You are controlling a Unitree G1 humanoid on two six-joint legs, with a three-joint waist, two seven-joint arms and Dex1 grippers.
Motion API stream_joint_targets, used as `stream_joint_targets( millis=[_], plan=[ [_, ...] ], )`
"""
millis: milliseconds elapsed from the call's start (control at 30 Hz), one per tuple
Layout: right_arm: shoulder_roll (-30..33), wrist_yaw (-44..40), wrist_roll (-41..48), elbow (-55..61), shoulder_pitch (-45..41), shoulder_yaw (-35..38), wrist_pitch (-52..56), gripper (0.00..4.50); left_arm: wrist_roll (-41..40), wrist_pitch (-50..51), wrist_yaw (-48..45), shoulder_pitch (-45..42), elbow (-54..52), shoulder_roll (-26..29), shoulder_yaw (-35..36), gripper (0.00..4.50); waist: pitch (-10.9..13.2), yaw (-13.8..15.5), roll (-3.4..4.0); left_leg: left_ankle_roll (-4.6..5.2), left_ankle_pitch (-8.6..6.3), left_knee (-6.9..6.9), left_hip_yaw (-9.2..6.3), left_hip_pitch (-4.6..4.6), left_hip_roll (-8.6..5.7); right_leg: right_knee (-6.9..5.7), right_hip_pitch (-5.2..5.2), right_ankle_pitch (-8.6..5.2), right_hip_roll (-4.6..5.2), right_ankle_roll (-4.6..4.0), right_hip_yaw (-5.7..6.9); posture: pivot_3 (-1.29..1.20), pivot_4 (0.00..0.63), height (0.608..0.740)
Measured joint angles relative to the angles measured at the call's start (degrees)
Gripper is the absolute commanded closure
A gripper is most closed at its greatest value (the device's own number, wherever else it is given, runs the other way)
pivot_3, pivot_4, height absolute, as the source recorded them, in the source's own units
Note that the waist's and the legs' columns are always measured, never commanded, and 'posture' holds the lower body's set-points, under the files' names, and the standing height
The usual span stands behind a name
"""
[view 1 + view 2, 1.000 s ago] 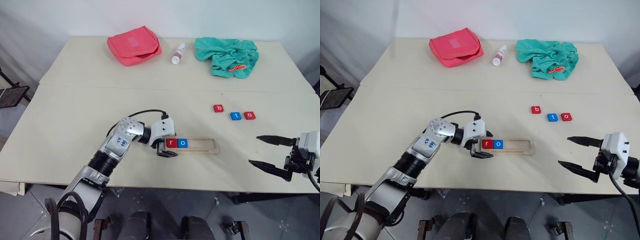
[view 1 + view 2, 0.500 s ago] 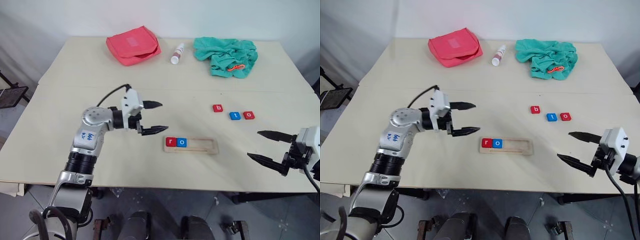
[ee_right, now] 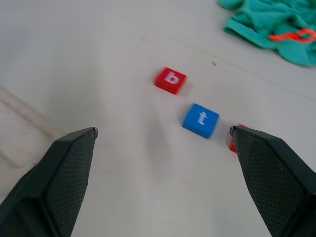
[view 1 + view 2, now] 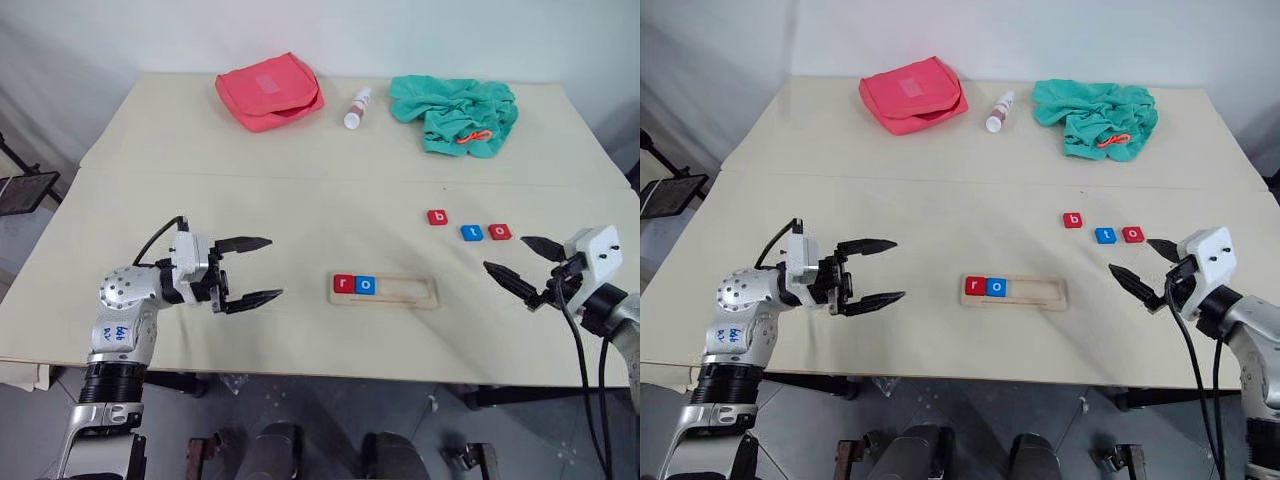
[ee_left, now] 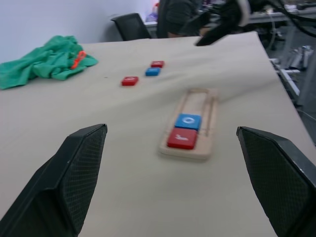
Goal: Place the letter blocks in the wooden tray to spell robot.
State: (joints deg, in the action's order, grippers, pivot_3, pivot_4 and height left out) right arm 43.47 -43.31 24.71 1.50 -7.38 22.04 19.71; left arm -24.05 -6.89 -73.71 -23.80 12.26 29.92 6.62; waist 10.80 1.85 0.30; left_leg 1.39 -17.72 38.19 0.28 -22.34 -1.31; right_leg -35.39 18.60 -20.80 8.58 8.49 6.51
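The wooden tray (image 4: 412,291) lies near the table's front middle. A red "r" block (image 4: 343,284) and a blue "o" block (image 4: 365,285) sit side by side at its left end. Three loose blocks lie farther back on the right: a red "b" (image 4: 437,217), a blue "t" (image 4: 471,232) and a red "o" (image 4: 500,232). My left gripper (image 4: 275,267) is open and empty, pointing right, well to the left of the tray. My right gripper (image 4: 505,253) is open and empty, just in front of the blue "t" (image 3: 201,120) and the red "o".
Along the back of the table lie a red pouch (image 4: 268,90), a small white bottle (image 4: 356,107) and a crumpled green cloth (image 4: 455,112). A seam crosses the tabletop behind the blocks. The table's front edge runs close below both grippers.
My left gripper has pulled away from the tray's left end to the left, open and empty. My right gripper has moved forward and turned toward the loose blocks.
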Motion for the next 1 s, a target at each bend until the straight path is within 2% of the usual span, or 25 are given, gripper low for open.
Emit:
stream_joint_targets(
  millis=[200,367,533,1000],
  plan=[
    [-1.7,6.4,0.7,4.1,0.2,-0.5,9.1,0.00,0.1,-7.6,-3.8,0.3,7.3,-2.1,-1.3,0.03,0.0,-0.5,0.02,0.00,0.00,-0.09,0.11,0.05,0.03,-0.09,0.07,0.00,-0.01,0.00,-0.01,0.00,0.150,0.740],
    [-1.6,6.6,3.0,10.7,3.7,2.2,11.6,0.00,0.1,-11.3,-7.6,-1.4,14.5,-2.4,-1.6,0.03,0.0,-0.3,0.01,0.01,0.00,-0.06,0.10,0.05,0.03,-0.12,0.07,0.00,0.00,0.00,0.00,0.00,0.150,0.740],
    [-1.6,6.6,3.4,12.1,4.6,3.3,11.8,0.00,-0.1,-14.1,-10.8,-4.9,20.1,-3.6,-1.6,0.03,0.0,-0.5,0.01,0.01,-0.01,-0.05,0.13,0.07,0.03,-0.15,0.08,0.00,0.00,0.00,0.00,0.00,0.150,0.740],
    [-1.6,6.7,3.5,12.4,4.6,3.3,11.6,0.00,-0.3,-15.1,-12.2,-7.3,22.5,-4.5,-1.1,0.03,0.0,-0.5,0.01,0.01,-0.01,-0.05,0.13,0.07,0.03,-0.18,0.09,0.00,0.00,0.00,-0.01,0.00,0.150,0.740]
  ],
)
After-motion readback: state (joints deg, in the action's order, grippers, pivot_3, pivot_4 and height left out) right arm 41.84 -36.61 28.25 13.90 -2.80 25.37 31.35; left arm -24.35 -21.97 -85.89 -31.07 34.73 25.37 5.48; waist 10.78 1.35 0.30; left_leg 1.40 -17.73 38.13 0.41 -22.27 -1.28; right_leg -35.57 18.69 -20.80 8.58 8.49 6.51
